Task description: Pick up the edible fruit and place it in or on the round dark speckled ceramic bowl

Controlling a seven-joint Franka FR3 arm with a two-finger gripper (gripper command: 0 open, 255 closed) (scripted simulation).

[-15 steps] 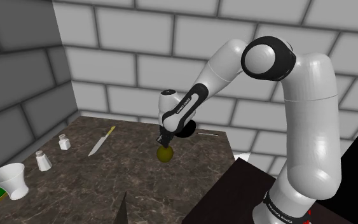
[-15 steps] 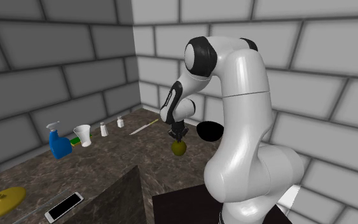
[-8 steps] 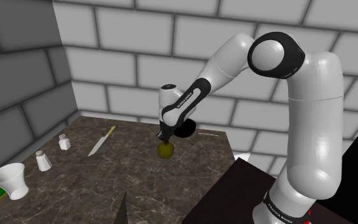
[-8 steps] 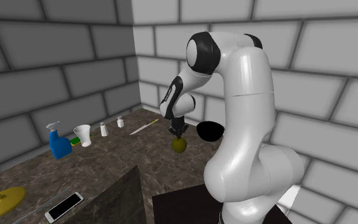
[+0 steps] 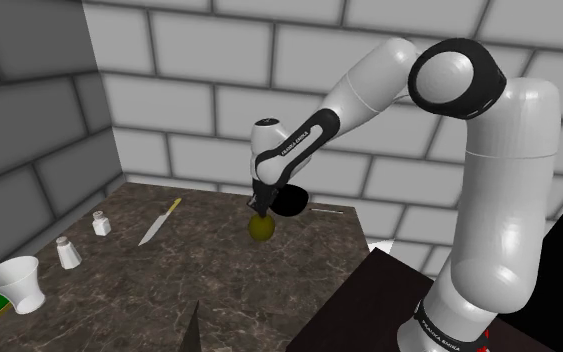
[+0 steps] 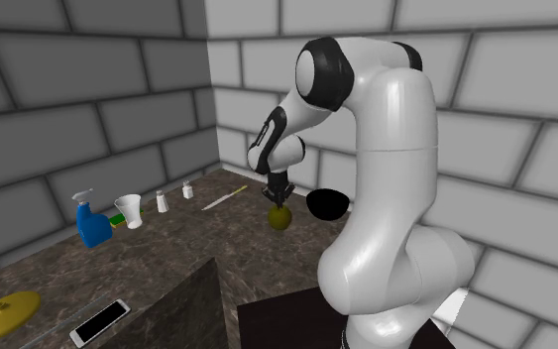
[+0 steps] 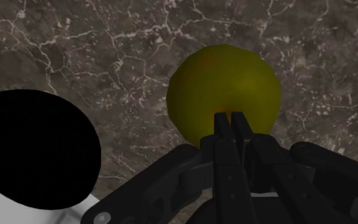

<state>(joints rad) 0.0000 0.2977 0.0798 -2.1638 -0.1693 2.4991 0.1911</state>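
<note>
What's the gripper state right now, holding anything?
Gripper: jaws shut on the yellow-green fruit, pinching it at its top.

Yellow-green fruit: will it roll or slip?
The fruit looks round and smooth, so likely rolls on the flat counter. The pincer grips only a narrow spot at its top, so it may swing or slip out.

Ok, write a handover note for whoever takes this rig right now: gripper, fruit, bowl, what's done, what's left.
The gripper is shut on the yellow-green fruit, clasping its top.
The fruit seems just off the marble counter, close beside the dark bowl, which stands on the counter near the wall.
Done: the grasp.
Left: carry the fruit over the bowl, lower it, open the fingers.
</note>
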